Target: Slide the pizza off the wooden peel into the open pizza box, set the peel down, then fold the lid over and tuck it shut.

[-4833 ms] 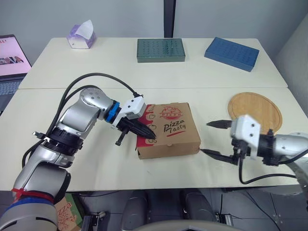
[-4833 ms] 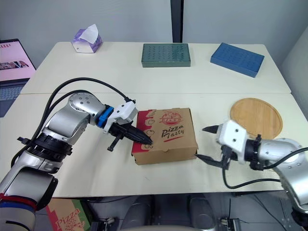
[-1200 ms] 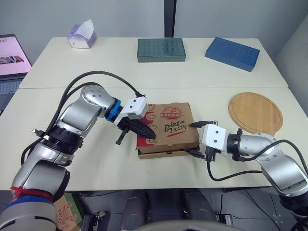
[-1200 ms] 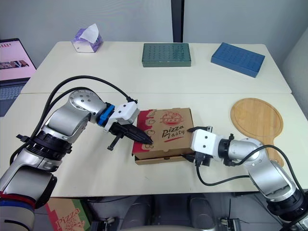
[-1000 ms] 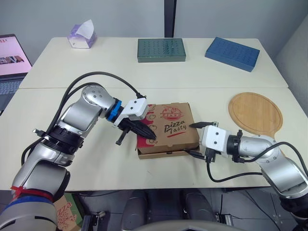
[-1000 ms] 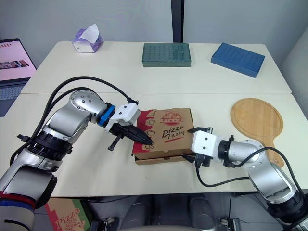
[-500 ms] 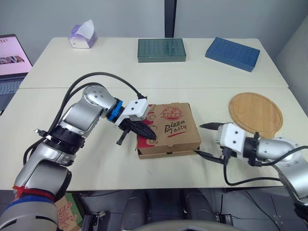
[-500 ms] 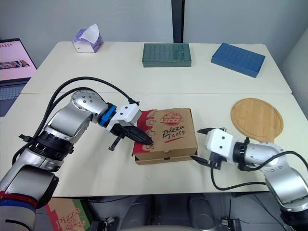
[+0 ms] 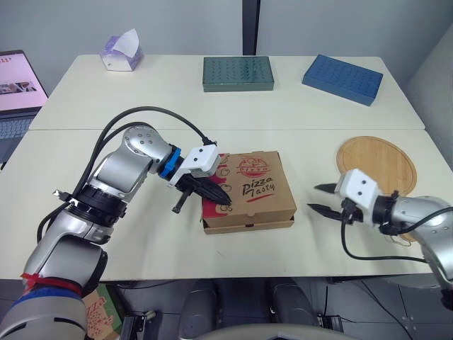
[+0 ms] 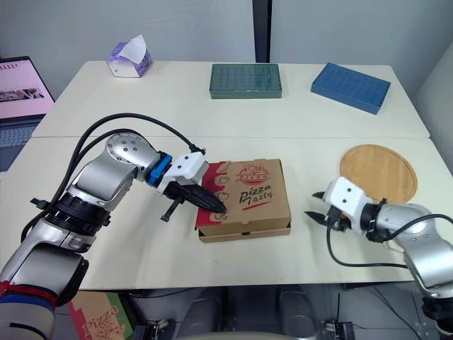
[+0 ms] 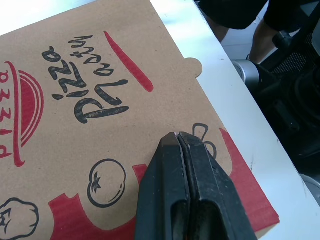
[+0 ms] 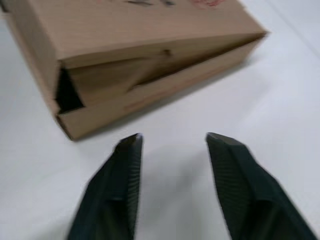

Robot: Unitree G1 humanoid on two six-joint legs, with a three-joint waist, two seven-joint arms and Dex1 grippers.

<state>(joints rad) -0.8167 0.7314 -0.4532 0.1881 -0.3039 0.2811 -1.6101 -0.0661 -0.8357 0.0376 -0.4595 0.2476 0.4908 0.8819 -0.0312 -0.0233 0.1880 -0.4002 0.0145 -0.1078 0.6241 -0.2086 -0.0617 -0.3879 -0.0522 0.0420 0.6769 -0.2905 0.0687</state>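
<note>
The box (image 9: 248,185) sits near the front of the table (image 9: 141,241), its lid (image 11: 90,65) folded down, though a dark gap shows at one front corner. The left gripper (image 9: 221,201) presses on the lid's left front corner, fingers (image 11: 165,190) together. The right gripper (image 12: 175,140) hangs low just right of the box, clear of it, fingers (image 12: 120,190) spread apart and empty. The peel (image 9: 375,165) lies flat behind it.

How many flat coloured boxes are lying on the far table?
2. The dark green box lies near the middle of the far table; the blue box lies to its right, turned at an angle. None seems hidden.
</note>
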